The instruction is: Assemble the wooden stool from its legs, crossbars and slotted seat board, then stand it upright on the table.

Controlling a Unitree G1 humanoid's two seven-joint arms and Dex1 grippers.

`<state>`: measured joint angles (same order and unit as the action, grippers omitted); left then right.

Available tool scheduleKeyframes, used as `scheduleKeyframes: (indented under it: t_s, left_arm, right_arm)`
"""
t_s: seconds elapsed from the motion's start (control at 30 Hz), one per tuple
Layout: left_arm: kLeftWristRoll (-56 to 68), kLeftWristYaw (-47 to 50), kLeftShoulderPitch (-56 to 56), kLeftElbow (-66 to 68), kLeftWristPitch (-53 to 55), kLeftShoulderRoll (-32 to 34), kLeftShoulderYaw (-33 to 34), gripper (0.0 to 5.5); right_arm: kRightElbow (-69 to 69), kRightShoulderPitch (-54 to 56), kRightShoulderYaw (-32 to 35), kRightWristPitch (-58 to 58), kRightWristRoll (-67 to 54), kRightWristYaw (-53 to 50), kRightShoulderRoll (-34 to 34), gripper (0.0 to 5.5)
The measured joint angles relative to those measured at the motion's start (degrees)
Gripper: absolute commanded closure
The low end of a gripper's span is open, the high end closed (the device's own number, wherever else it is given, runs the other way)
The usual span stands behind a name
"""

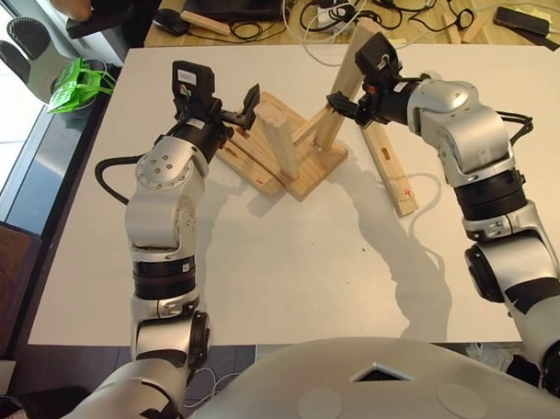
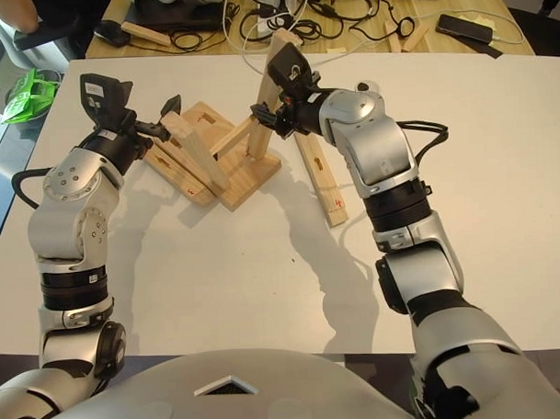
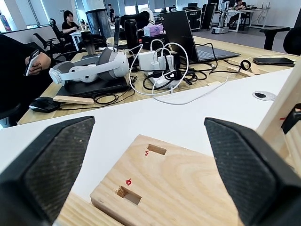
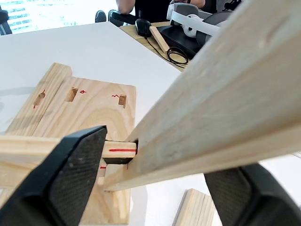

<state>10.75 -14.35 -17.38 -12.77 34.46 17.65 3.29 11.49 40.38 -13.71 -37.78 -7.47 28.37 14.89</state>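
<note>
One slotted seat board ahead of the left jaws (two slots countable); one not yet gripped leg between the right jaws, one upright leg between both pairs, one flat leg outside them.

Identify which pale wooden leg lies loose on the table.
The long pale wooden leg flat on the white table, right of the slotted seat board; the tilted leg is between the right gripper's open jaws.

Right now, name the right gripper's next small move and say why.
Probably close on the leg, to push it a little further onto the crossbar: it is tilted between the open right jaws, and the crossbar's red-marked end sits only partly in its notch.
</note>
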Motion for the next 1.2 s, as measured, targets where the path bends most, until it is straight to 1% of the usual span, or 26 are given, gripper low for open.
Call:
scheduleKeyframes:
  t_s: [0.1,0.17,0.23,0.3,0.33,0.43,0.5,0.53,0.57,0.63,0.67,0.7,0.73,0.77,0.8,0.83,0.87,0.93,1.0,1.07,1.17,1.2]
  left_arm:
    - [0.0,0.1,0.0,0.0,-0.1,-0.3,0.0,1.2]
    - [0.0,0.2,0.0,0.0,-0.2,-0.4,0.0,1.2]
    - [0.0,0.2,0.0,0.0,-0.2,-0.5,0.0,1.2]
    - [0.0,0.3,0.0,0.1,-0.3,-0.6,0.1,1.2]
    - [0.0,0.4,0.0,0.1,-0.3,-0.6,0.2,1.2]
    - [-0.1,4.5,-0.5,1.1,-2.4,-2.3,3.7,1.2]
    - [-0.9,9.7,-2.8,2.6,-5.2,-2.8,8.3,1.2]
    - [-1.3,12.0,-3.9,3.2,-6.9,-2.7,10.7,1.2]
    - [-1.5,13.7,-4.6,3.6,-8.2,-2.7,12.5,1.2]
    - [-1.7,15.1,-5.2,4.4,-9.1,-2.7,13.5,1.2]
    - [-1.7,15.7,-5.4,4.7,-9.3,-2.8,14.1,1.2]
    - [-1.7,15.9,-5.6,4.7,-9.8,-3.0,13.9,1.2]
    - [-1.7,16.3,-5.7,4.7,-10.3,-3.0,14.1,1.2]
    - [-1.7,16.4,-5.7,4.8,-10.3,-3.0,14.0,1.2]
    - [-1.7,16.4,-5.7,5.0,-10.4,-3.2,14.0,1.2]
    - [-1.7,16.5,-5.7,5.0,-10.5,-3.2,14.0,1.2]
    - [-1.7,16.5,-5.7,5.1,-10.5,-3.2,14.0,1.2]
    - [-1.6,16.5,-5.7,5.5,-10.6,-3.2,14.0,1.2]
    - [-1.5,16.5,-5.7,5.7,-10.9,-3.2,14.0,1.2]
    - [-1.5,16.3,-5.5,6.0,-11.1,-3.7,13.7,1.2]
    - [-1.5,16.2,-5.1,6.1,-11.4,-4.2,13.3,1.2]
    - [-1.5,16.1,-5.0,6.1,-11.4,-4.2,13.3,1.2]
  right_arm:
    - [0.6,-0.5,8.2,7.7,-1.8,-6.5,-3.3,2.1]
    - [-1.4,1.3,14.0,16.8,-2.3,-10.0,-3.5,2.1]
    - [-3.5,3.4,15.6,22.0,-2.4,-10.2,-3.2,2.1]
    - [-5.5,4.5,15.6,25.2,-2.9,-9.1,-3.3,2.33]
    - [-6.4,5.0,15.5,25.7,-3.0,-8.6,-3.3,2.57]
    - [-9.3,6.1,11.4,25.6,-3.8,-2.3,-2.5,3.02]
    - [-9.4,5.2,6.7,23.2,-2.6,2.1,-1.8,3.38]
    - [-8.9,4.0,3.4,20.5,-1.5,4.7,-0.3,3.63]
    - [-8.6,1.8,-0.9,16.4,-0.1,8.4,1.9,3.76]
    - [-8.3,-2.1,-8.9,11.3,4.2,13.7,6.5,4.13]
    - [-10.1,-3.3,-11.2,10.4,4.7,15.4,8.6,4.36]
    - [-10.4,-4.3,-15.3,5.3,6.9,18.5,10.9,4.56]
    - [-9.8,-7.4,-17.7,1.9,6.9,19.3,10.8,4.69]
    - [-9.4,-9.0,-18.3,0.4,6.8,19.2,9.8,4.88]
    - [-9.5,-8.6,-17.2,0.4,6.7,17.6,7.9,5.15]
    - [-9.7,-8.1,-15.3,1.4,6.5,16.1,6.2,5.24]
    - [-9.8,-7.7,-14.9,1.8,6.4,15.8,5.7,5.43]
    - [-12.1,-6.6,-9.0,4.9,3.3,14.4,3.2,5.48]
    - [-13.7,-5.0,-6.3,5.2,2.0,14.7,3.3,5.48]
    - [-16.5,-1.6,-4.9,4.5,0.7,18.7,6.6,5.48]
    - [-20.9,-1.1,-6.3,2.4,-0.6,27.4,14.2,5.48]
    - [-21.7,-1.2,-6.4,2.1,-0.7,28.4,15.2,5.48]
